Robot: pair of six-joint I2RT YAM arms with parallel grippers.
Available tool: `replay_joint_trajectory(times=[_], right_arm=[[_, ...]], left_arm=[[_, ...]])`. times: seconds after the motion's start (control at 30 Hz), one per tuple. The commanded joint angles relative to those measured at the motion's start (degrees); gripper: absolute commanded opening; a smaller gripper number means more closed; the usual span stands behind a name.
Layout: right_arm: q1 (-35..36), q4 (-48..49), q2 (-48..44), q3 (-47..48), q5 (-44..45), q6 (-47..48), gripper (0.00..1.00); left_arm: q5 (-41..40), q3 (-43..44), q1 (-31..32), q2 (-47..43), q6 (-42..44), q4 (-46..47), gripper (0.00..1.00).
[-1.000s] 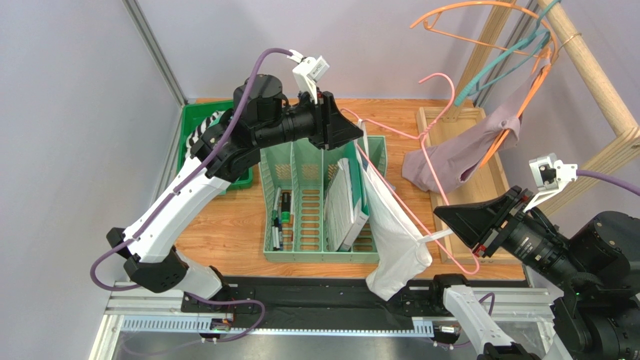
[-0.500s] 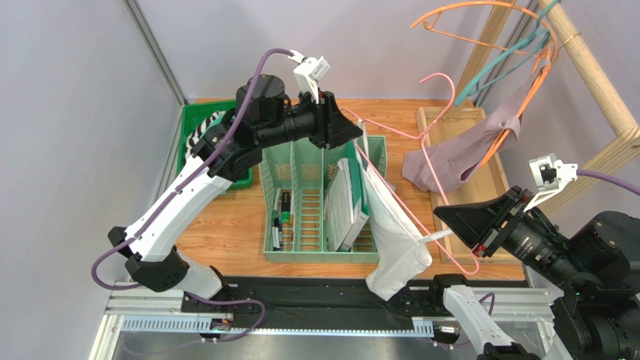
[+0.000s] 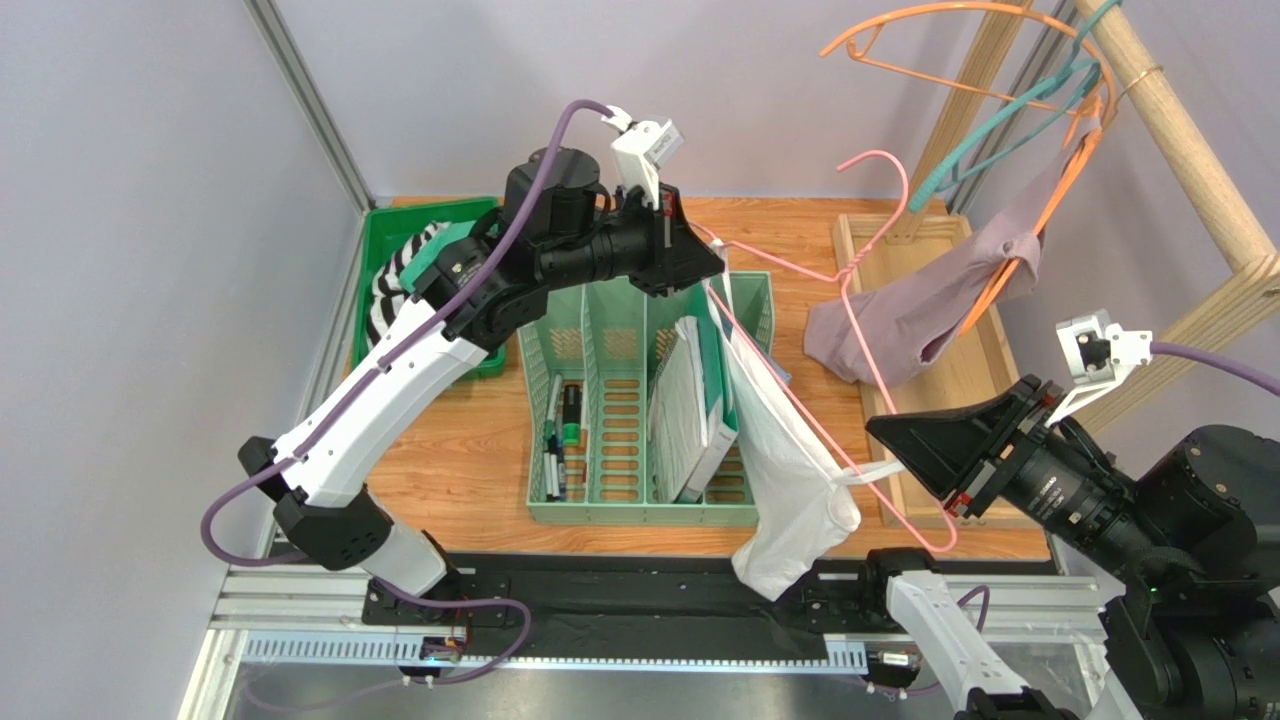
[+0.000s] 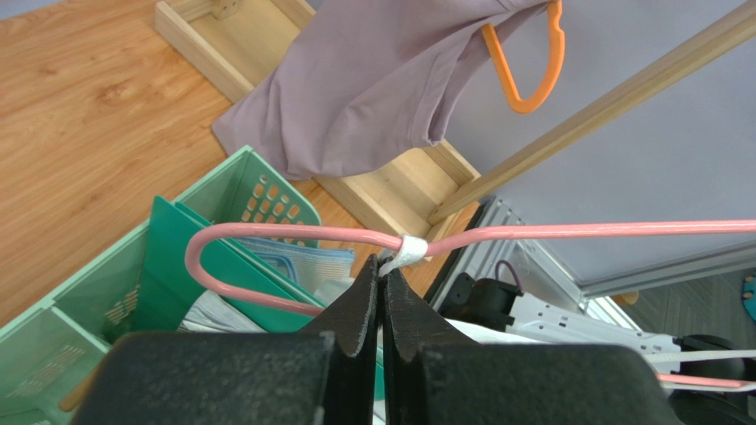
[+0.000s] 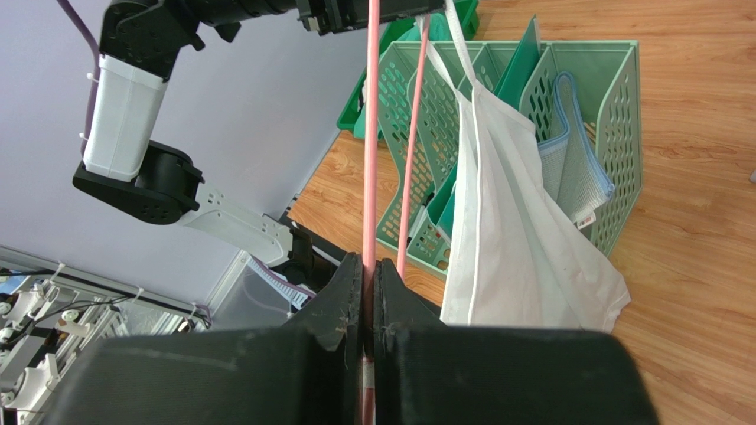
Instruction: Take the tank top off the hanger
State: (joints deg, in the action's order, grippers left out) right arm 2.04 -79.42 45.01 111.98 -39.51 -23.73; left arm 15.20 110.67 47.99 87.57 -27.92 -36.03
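Left wrist view: your left claw (image 4: 381, 267) is pinched shut on the thin white strap of the tank top (image 4: 406, 251), right where the strap wraps the pink hanger (image 4: 568, 232). Your right claw (image 5: 368, 266) is clamped on the hanger's wire farther along. The tank top hangs between the two claws, and its body droops against the near right corner of the green rack (image 3: 601, 383).

Hazards:
- The strap is a narrow, soft band. A pull across the fingertips may let it slip free.
- The hanger is smooth, thin wire with a tight rounded end. The strap may snag on that bend.
- Round wire may rotate in the right claw under side load.
- The limp cloth may catch on the rack's slotted plastic walls if you drag it low.
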Motion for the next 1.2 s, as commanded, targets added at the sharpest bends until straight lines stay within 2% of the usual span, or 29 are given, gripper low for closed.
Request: replay_joint_trajectory(times=[0.0,0.27,0.47,0.53,0.63,0.67,0.73,0.83,0.97,1.07,1.17], right_arm=[[-0.3,-0.3,-2.1,-1.4,0.8,1.0,0.00],[-0.2,-0.7,-3.8,2.1,0.6,0.9,0.00],[-0.1,0.9,-5.0,1.7,-0.3,-0.6,0.00],[-0.1,5.0,-5.7,0.9,1.4,-3.8,0.00],[-0.2,14.7,-7.0,-3.6,4.3,-11.1,0.00],[-0.1,21.0,-7.2,-6.8,5.1,-12.6,0.00],[-0.2,24.5,-6.1,-7.7,7.2,-14.4,0.00],[-0.3,23.4,-1.8,-4.2,11.1,-12.1,0.00],[-0.2,16.6,3.2,-0.5,23.6,-6.7,0.00],[-0.3,16.5,5.9,-1.1,27.7,-6.3,0.00],[-0.3,17.7,7.9,-2.5,27.1,-6.8,0.00]], left_arm=[[-2.3,5.0,-1.3,-1.2,1.8,-0.5,0.00],[-0.3,4.1,-9.7,-1.8,-1.8,-3.2,0.00],[-0.5,6.4,-12.9,-0.7,-3.9,-3.0,0.00],[3.8,6.8,-12.9,0.7,-5.3,-2.3,0.00],[11.4,6.2,-12.3,2.8,-8.5,-0.5,0.00],[12.4,6.2,-10.7,3.4,-8.7,-0.2,0.00],[13.4,6.8,-8.0,5.1,-7.6,0.7,0.00],[14.3,9.7,-3.2,7.3,-7.9,1.5,0.00],[14.0,10.1,0.3,8.8,-9.2,4.2,0.00],[14.5,11.5,0.5,10.9,-9.5,5.1,0.00],[14.8,13.9,0.5,13.5,-9.3,5.1,0.00]])
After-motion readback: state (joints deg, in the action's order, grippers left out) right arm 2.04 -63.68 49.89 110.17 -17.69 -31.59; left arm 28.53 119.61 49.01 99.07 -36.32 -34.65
